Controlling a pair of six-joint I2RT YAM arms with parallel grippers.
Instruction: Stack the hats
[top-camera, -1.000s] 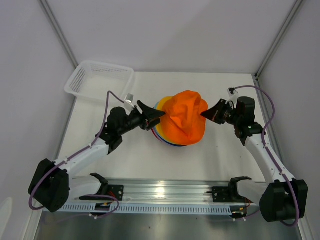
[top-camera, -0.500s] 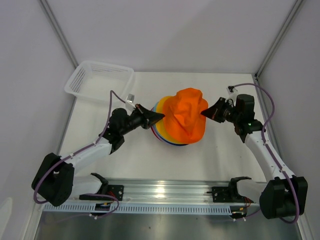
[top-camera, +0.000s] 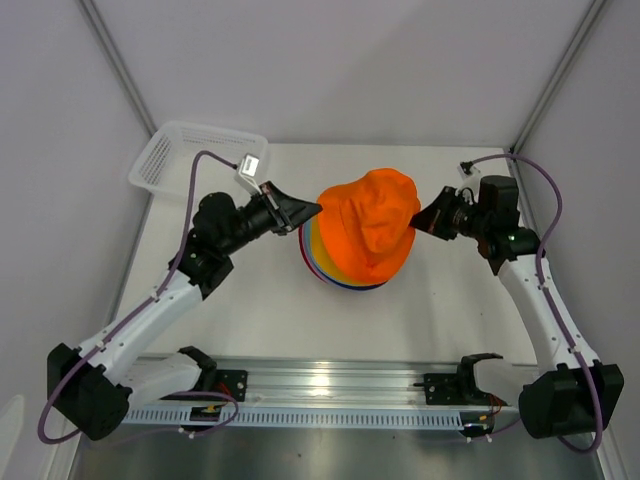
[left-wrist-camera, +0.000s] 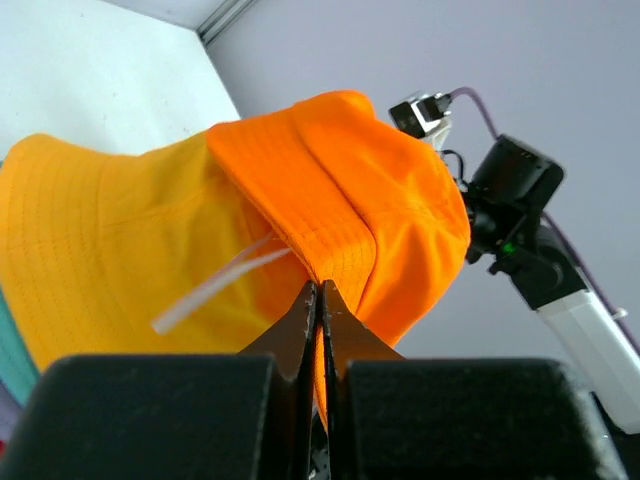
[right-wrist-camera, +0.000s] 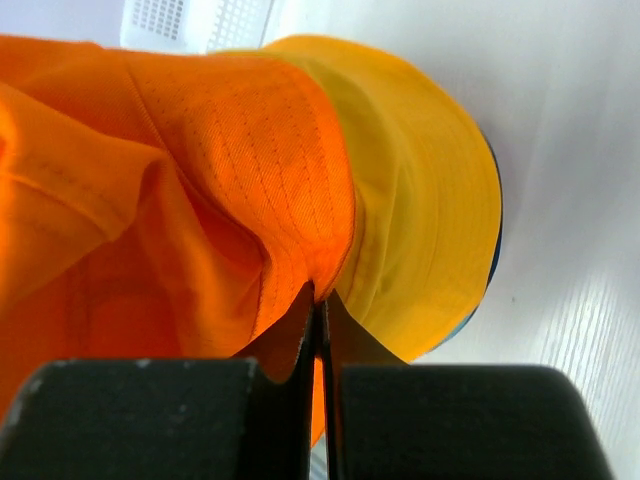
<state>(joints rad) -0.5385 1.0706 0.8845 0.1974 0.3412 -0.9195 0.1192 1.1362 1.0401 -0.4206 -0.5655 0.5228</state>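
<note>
**Item: orange hat, held by both brim edges**

I log the orange hat (top-camera: 368, 232) at the middle of the table (top-camera: 250, 310), sitting over the pile of hats with the yellow hat (top-camera: 312, 243) directly under it. Its crown faces up and its opening faces down. Its stretched axis runs left to right between my two arms.

- **Left gripper (top-camera: 308, 212):** jaws pressed fully together, pinching the left brim edge.
- **Right gripper (top-camera: 418, 226):** jaws pressed fully together, pinching the right brim edge.
- **White basket (top-camera: 190, 160):** far-left corner, well apart.
</note>
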